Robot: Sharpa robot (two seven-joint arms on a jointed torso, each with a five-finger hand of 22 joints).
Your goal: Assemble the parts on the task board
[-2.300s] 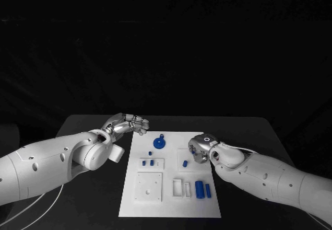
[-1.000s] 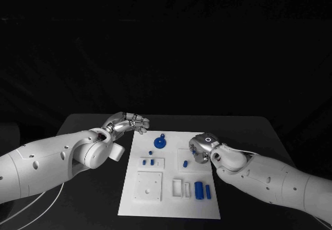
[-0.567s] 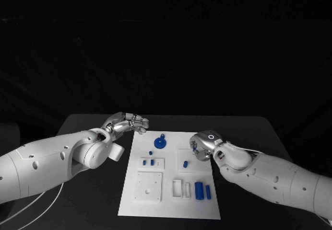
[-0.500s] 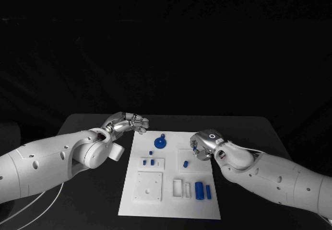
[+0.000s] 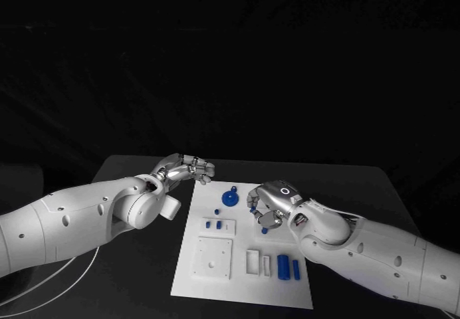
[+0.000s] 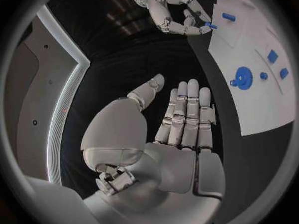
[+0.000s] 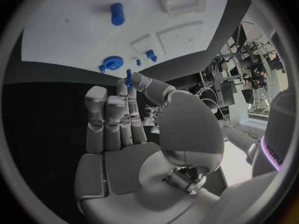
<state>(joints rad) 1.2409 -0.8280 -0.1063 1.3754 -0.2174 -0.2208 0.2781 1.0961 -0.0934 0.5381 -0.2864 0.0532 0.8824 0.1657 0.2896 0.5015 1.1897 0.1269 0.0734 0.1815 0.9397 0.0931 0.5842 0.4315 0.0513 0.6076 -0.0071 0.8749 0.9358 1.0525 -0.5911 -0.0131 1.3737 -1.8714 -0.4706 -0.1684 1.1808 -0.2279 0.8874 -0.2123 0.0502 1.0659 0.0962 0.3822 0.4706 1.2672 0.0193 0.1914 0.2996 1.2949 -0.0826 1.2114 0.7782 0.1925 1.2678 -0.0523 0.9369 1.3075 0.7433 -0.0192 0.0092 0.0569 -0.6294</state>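
Nearest on the task board [image 5: 240, 292], toward its right side, two blue cylinders [image 5: 288, 266] lie side by side, with a white slotted block [image 5: 257, 260] just to their left and a square white plate [image 5: 214, 257] further left. Beyond these, two small blue pegs [image 5: 219, 224] stand close together on the left part of the board, and a single blue peg [image 5: 264, 230] stands near the middle. The right hand [image 5: 271, 203] hangs over the board's right half, just above that single peg; in the right wrist view a small blue pin [image 7: 129, 77] is pinched between the thumb and a fingertip while the other fingers are curled and close together. Farther on, a round blue disc [image 5: 229, 197] lies near the board's far edge, with a tiny blue peg [image 5: 217, 212] just on the near side of it. The left hand [image 5: 185, 168] hovers off the board's far left corner over the black table [image 5: 125, 286]; in its wrist view the fingers lie straight and side by side, the thumb apart, holding nothing.
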